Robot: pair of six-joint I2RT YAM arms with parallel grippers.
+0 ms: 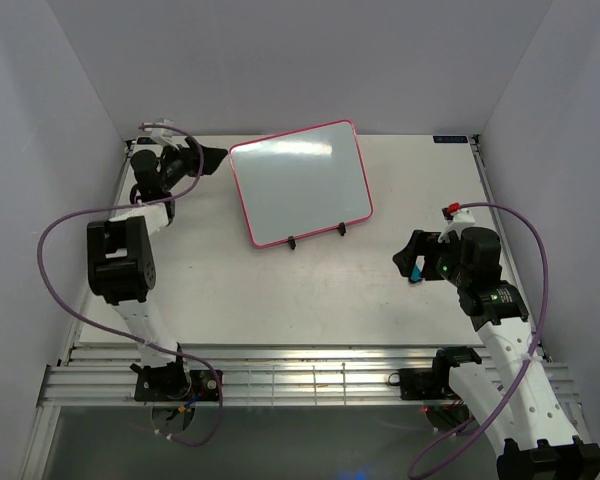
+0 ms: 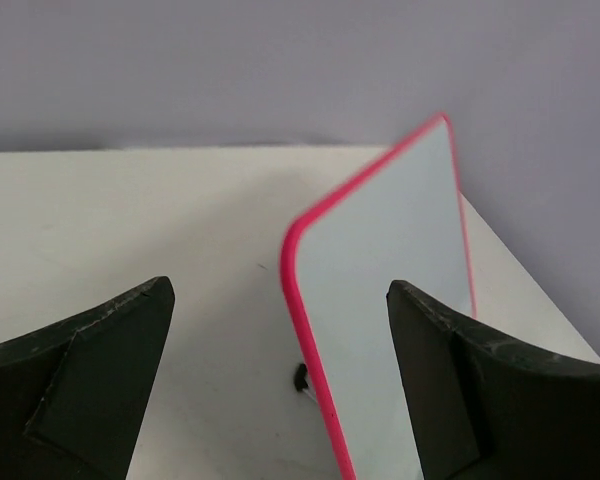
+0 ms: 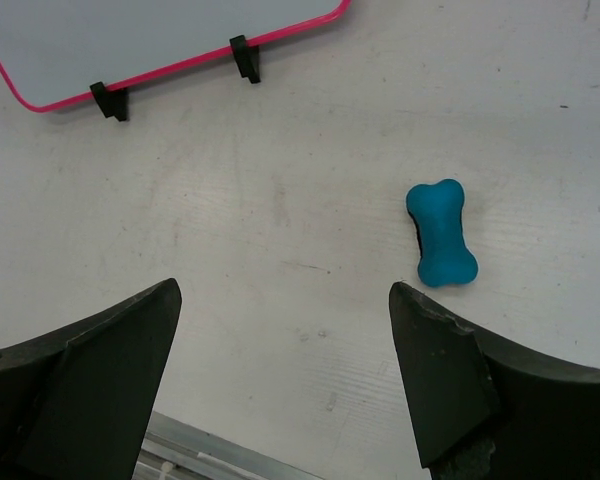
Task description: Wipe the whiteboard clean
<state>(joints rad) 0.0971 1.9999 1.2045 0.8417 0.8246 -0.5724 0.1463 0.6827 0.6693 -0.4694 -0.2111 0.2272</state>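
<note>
Tabletop (image 1: 310, 290) pale, grey walls (image 1: 280, 60) — whiteboard (image 1: 300, 180) propped clean; left end effector (image 1: 217, 157), right end effector (image 3: 284, 295) wide open.

Bright, even light; faint glare on the whiteboard (image 1: 300, 190); shadows soft

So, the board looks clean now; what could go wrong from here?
1. The open left tool sits close beside the board's left edge; a sideways move could knock the board off its thin stand.
2. The eraser lies loose on the table, off-centre below the open right tool; coming straight down might push it away rather than grip it.
</note>
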